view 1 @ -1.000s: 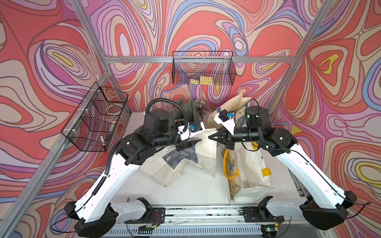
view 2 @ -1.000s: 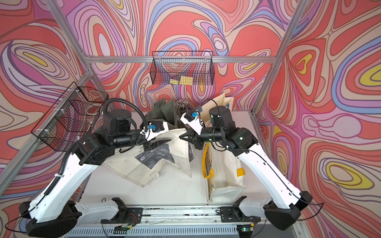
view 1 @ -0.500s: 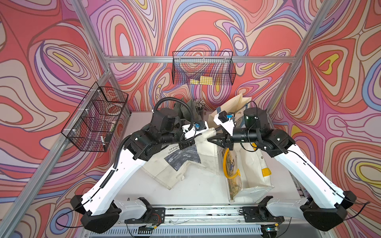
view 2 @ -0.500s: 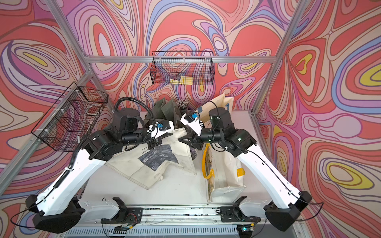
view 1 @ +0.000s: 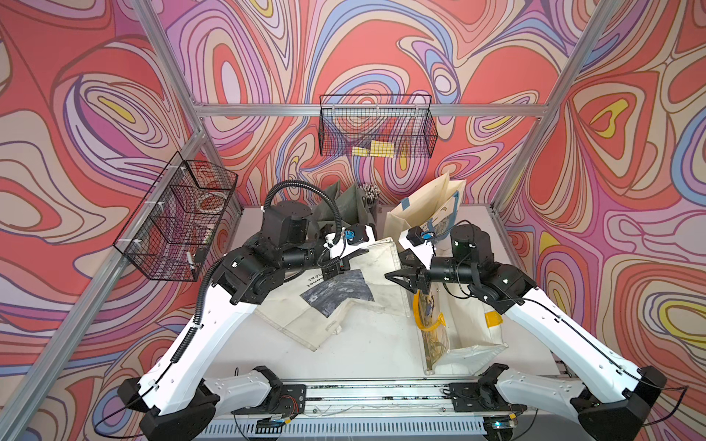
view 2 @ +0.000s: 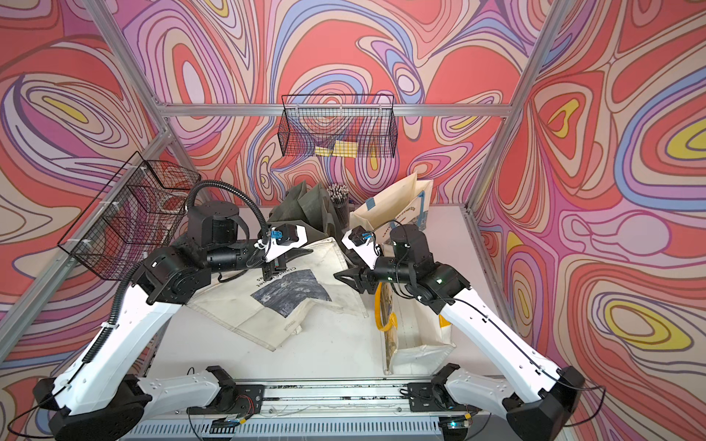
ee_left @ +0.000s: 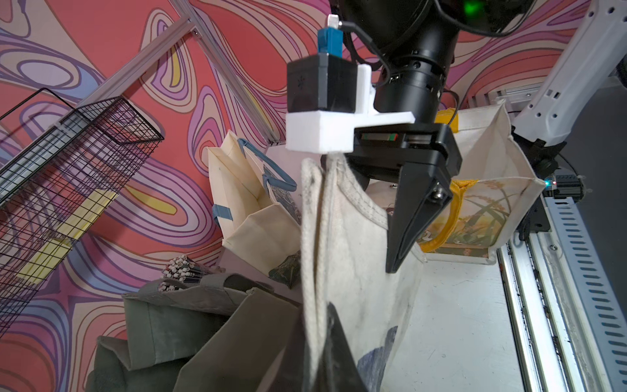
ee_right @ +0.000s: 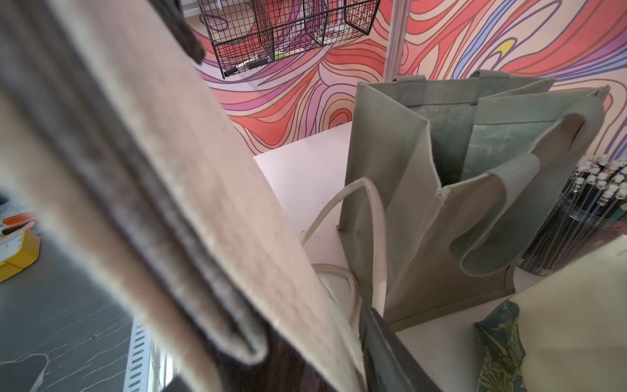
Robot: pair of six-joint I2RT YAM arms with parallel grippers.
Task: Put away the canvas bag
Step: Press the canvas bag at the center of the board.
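Observation:
The cream canvas bag (view 1: pixel 344 301) (view 2: pixel 290 301) with a dark blue print lies crumpled at the middle of the table, its far edge lifted. My left gripper (view 1: pixel 357 254) (view 2: pixel 301 252) is shut on that raised edge; in the left wrist view the bag's doubled hem (ee_left: pixel 315 271) runs down between its fingertips (ee_left: pixel 336 339). My right gripper (view 1: pixel 395 278) (view 2: pixel 342 278) is open at the bag's right side. In the right wrist view the bag's cloth (ee_right: pixel 169 169) hangs loose between the spread jaws, and one finger (ee_right: pixel 383 349) shows beside it.
A grey-green bag (view 1: pixel 344 202) (ee_right: pixel 407 203), a cup of pencils (view 1: pixel 370 194) and a cream bag with blue handles (view 1: pixel 428 206) stand at the back. A bag with yellow handles (view 1: pixel 458 336) lies on the right. Wire baskets hang on the back wall (view 1: pixel 376 130) and left wall (view 1: pixel 175 217).
My left gripper shut on the bag's raised edge. My right gripper opened and let go of the cloth, which now sags lower.

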